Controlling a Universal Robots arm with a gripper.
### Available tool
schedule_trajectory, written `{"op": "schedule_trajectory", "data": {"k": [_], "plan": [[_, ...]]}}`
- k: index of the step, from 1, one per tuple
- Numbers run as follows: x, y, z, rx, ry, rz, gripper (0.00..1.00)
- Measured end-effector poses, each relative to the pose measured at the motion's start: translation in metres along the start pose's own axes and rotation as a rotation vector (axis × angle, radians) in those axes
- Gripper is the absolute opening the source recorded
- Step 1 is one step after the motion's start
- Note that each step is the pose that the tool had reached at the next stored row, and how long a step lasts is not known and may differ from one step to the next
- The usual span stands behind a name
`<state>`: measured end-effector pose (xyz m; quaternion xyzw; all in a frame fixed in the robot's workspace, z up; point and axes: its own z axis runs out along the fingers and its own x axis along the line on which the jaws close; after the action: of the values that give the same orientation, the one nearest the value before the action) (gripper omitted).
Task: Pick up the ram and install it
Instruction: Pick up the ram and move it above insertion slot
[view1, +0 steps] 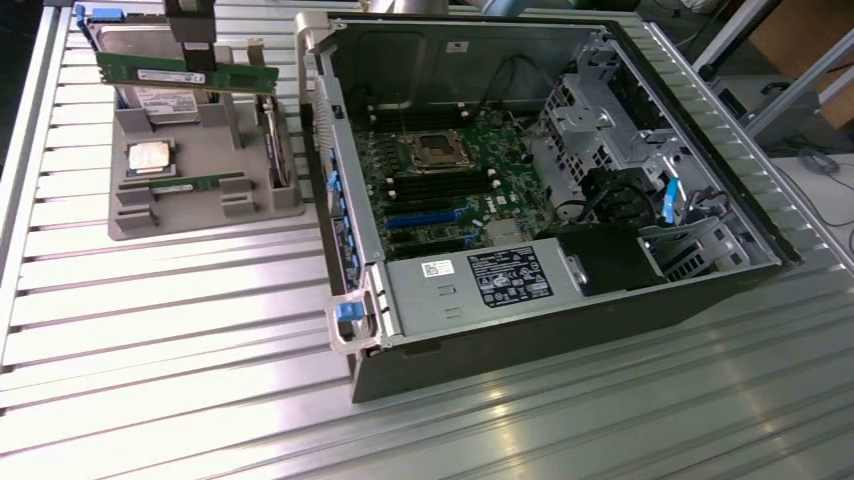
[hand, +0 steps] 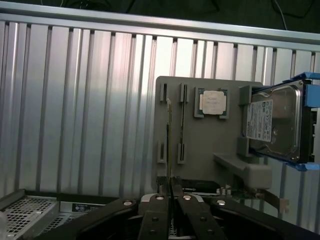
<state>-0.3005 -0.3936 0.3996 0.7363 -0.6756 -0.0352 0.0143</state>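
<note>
The ram (view1: 147, 68) is sitting pinched between the fingers (hand: 153, 220) of the gripper (view1: 198, 60), which are closing narrowly on the board's two flat faces near the middle of its length, so that green board is sticking out to both sides of the grip. The stick is hanging almost level, dipping slightly towards the exterior view's right, with its long edge facing down. It is floating above the grey holder (view1: 187, 215) and is not touching it. In the wrist view the gripper (hand: 171, 196) is looking straight down past its nearly closed fingertips onto that holder, where the processor chip (hand: 212, 102) is resting in its square seat and the hard drive (hand: 275, 122) is standing in its blue-edged cradle just beside it. The arm is reaching in from the top of the exterior view with the fingers pointing down at the slatted table (view1: 160, 340). The open computer case (view1: 694, 300), with its motherboard (view1: 441, 175) showing, is lying right beside the grey holder, on the exterior view's right.
</note>
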Motion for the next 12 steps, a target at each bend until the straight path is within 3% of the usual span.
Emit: {"op": "schedule_trajectory", "data": {"k": [12], "plan": [[0.002,-0.0221,-0.0016,-0.0141,-0.0062,-0.012,0.13]]}}
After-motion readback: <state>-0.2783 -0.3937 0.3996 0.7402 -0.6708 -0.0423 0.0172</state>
